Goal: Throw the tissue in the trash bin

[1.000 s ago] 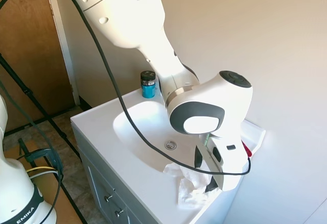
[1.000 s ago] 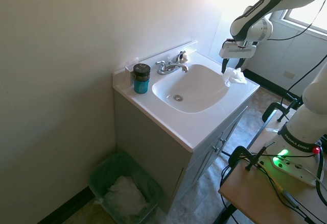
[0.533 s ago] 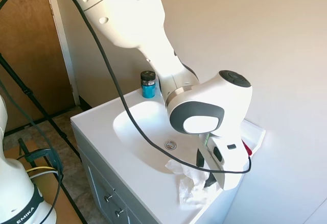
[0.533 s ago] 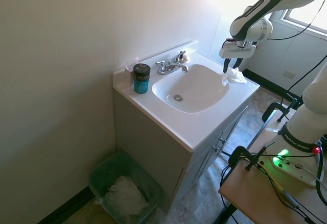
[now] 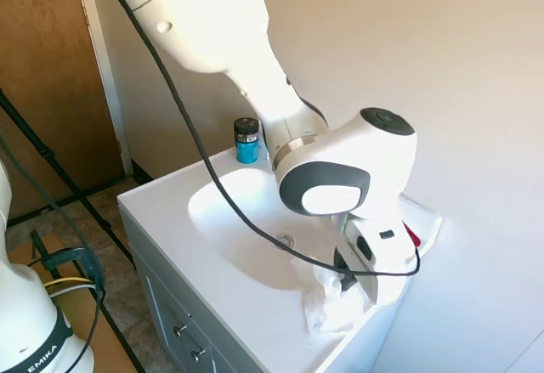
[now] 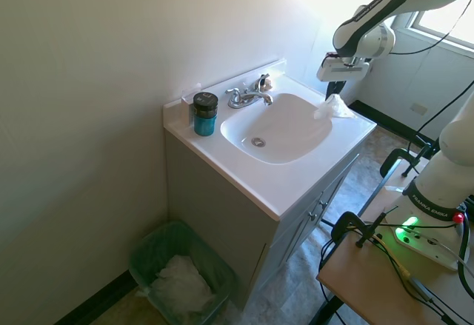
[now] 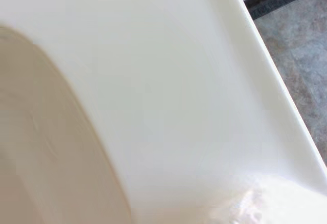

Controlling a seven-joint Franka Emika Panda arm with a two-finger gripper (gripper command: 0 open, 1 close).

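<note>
Claw (image 6: 335, 89) at upper right of the second exterior view, closed on the tissue (image 6: 331, 107), which hangs just above the right end of the table (image 6: 296, 184). In the first exterior view, tissue (image 5: 333, 301) at lower centre, bunched under the claw (image 5: 347, 275) and draping toward the table edge; contact with the surface impossible to judge. Sink (image 6: 278, 129) at centre, drain visible, faucet (image 6: 246, 97) behind it. Blue jar (image 6: 204, 113) with black lid on the left corner; label unreadable. Green bin (image 6: 181, 269) on the floor at lower left, white paper inside, well apart from the tissue. "EMIKA" readable on the same robot's base (image 5: 30, 322) at lower left of the first exterior view. Wrist view: blurred white table (image 7: 168, 81), basin curve, floor at upper right.
</note>
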